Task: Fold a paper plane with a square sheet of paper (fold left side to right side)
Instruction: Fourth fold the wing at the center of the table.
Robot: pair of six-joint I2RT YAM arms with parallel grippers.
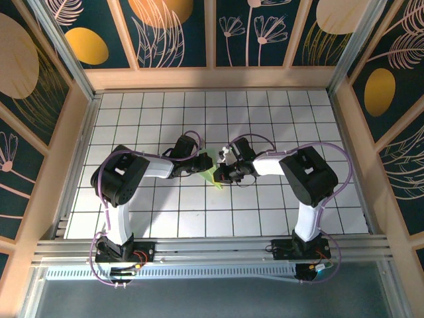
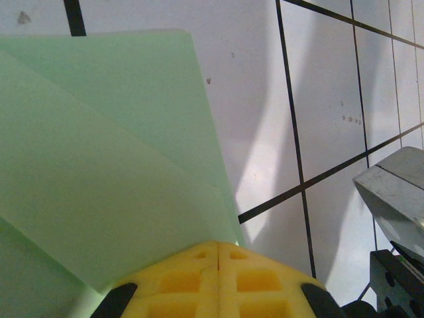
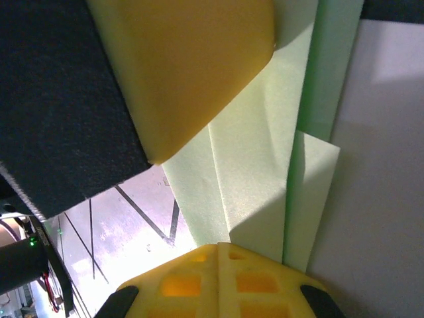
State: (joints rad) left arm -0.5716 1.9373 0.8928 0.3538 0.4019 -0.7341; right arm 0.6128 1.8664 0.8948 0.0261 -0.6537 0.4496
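- Your left hand (image 2: 218,250) has its yellow moulded fingers pressed together, with the tips at the near edge of the green paper (image 2: 112,172).
- Your right hand (image 3: 218,250) is pressed together too, its tips touching the paper's folded strips. You cannot tell whether it pinches a layer.
- The paper is thin and matte, layered with straight creases. It lies on the white gridded desk (image 2: 265,99) between both hands and tapers to a point.
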